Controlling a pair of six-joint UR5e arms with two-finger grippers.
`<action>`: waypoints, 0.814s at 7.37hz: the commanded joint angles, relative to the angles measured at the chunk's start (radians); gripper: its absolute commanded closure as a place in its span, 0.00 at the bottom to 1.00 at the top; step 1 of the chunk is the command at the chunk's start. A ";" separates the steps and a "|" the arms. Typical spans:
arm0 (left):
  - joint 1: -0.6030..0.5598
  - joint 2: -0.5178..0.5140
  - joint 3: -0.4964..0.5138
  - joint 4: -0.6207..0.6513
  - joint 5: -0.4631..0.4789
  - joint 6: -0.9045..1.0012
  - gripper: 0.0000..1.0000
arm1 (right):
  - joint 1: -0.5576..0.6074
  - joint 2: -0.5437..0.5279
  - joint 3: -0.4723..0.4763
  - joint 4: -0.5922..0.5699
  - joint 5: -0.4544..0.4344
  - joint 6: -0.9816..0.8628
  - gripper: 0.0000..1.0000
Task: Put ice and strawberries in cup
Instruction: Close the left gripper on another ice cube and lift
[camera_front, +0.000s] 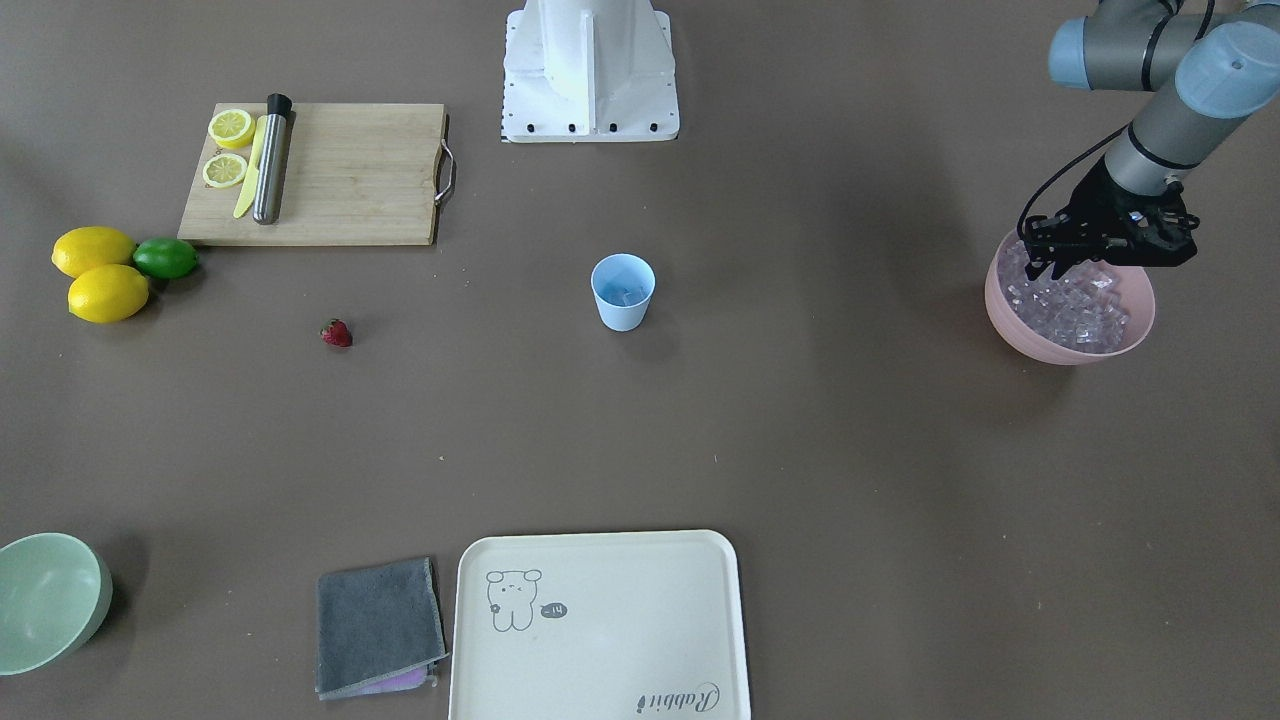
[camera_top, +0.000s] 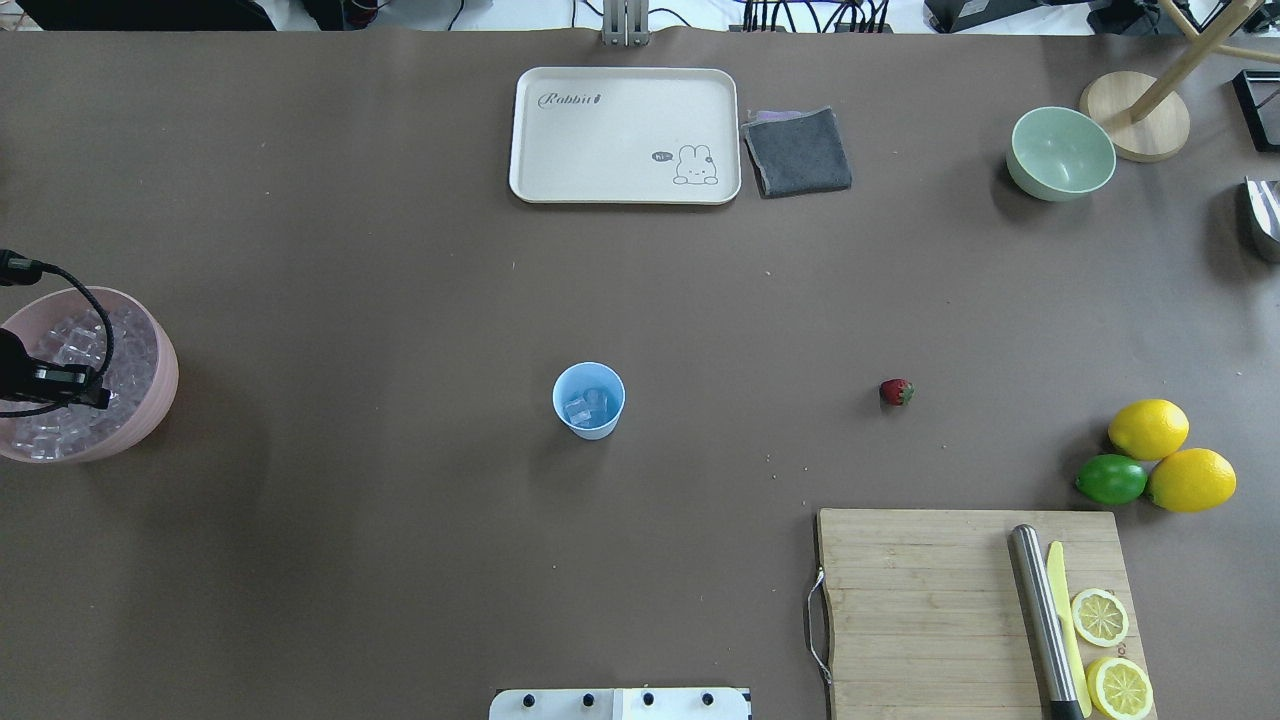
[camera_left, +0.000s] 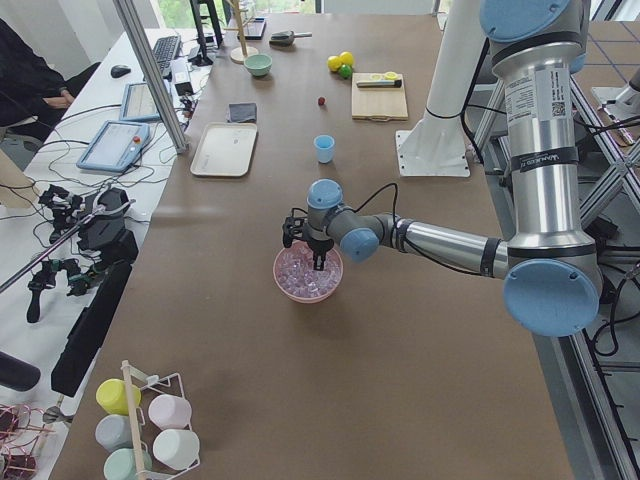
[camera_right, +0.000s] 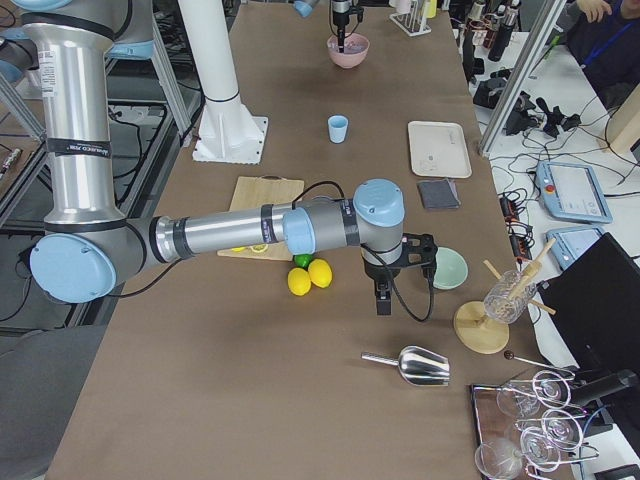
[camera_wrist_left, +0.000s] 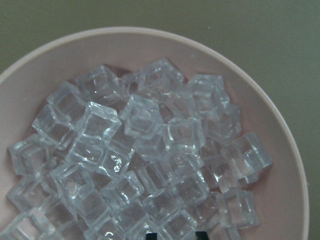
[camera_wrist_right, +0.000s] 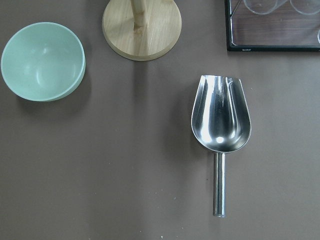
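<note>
Overhead exterior view: the small light blue plastic cup (camera_top: 589, 400) stands upright mid-table with a few clear ice cubes (camera_top: 585, 408) in it. The rest are heaped in a round pink bowl (camera_top: 160, 380), well off to the cup's left. A little red strawberry (camera_top: 896, 392) lies on the table to the cup's right, well apart. The left gripper (camera_front: 1048, 262) points down into the pink bowl, arm stretched out low, fingers partly closed. The right gripper (camera_right: 383, 300) hangs straight down far from the cup, near a shiny metal scoop (camera_wrist_right: 221, 120). Can't tell how its fingers stand.
</note>
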 joint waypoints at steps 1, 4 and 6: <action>-0.032 -0.007 -0.004 0.005 -0.012 0.023 1.00 | 0.000 -0.003 0.000 0.000 0.000 0.002 0.00; -0.156 -0.104 -0.007 0.069 -0.130 0.027 1.00 | 0.000 -0.010 0.000 0.002 0.003 0.004 0.00; -0.171 -0.282 -0.058 0.289 -0.127 0.020 1.00 | 0.000 -0.011 0.000 0.002 0.003 0.005 0.00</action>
